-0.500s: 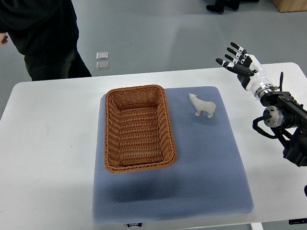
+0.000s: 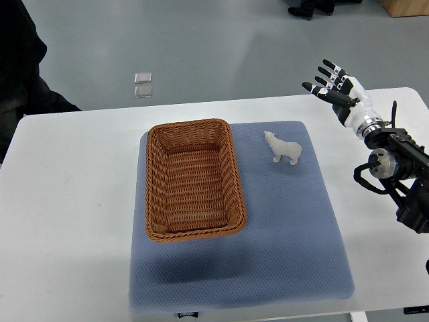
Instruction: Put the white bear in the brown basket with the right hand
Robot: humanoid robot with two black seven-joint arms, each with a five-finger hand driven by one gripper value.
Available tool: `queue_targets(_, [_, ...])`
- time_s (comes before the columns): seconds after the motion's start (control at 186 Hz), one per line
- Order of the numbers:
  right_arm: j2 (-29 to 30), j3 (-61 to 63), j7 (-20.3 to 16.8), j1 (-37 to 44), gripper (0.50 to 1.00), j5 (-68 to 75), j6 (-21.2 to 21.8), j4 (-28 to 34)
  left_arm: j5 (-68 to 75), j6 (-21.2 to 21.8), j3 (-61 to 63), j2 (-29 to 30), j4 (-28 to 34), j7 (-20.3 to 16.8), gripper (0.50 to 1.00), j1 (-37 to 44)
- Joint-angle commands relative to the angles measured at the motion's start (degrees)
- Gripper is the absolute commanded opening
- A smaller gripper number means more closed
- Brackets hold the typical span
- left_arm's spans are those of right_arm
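A small white plastic polar bear figure [image 2: 283,147] stands upright on its four legs on a blue-grey textured mat [image 2: 288,235], just beside the right long side of a brown rectangular woven wicker basket [image 2: 193,179], near the basket's far corner, and apart from its rim. The basket lies on the same mat with its long sides running away from the robot, and it holds nothing. The mat covers the middle of a white table [image 2: 67,201] with rounded corners. The robot's right hand [image 2: 335,87], black and white with jointed fingers, hangs in the air to the right of the bear and farther back, over the table's far right edge, well apart from the bear and the basket; its fingers [image 2: 326,66] are spread and released, grasping nothing, the palm turned toward the basket side. Its black forearm runs back to the picture's right edge. A person in dark clothing [image 2: 23,67] shows at the far left corner of the table, beyond its edge. On the grey floor behind the basket lie two small pale square tiles [image 2: 142,85].
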Motion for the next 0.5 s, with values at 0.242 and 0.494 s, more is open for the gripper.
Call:
queue_targets(0.242, [0.0, -0.2, 0.0, 0.1, 0.924, -0.2, 0.1, 0.0, 0.1, 0.0, 0.0, 0.0, -0.1, 0.1, 1.000, 0.0])
queue_targets(0.494, [0.0, -0.1, 0.0, 0.1, 0.924, -0.5, 0.0, 0.2, 0.1, 0.0, 0.0, 0.0, -0.1, 0.0, 1.000, 0.0])
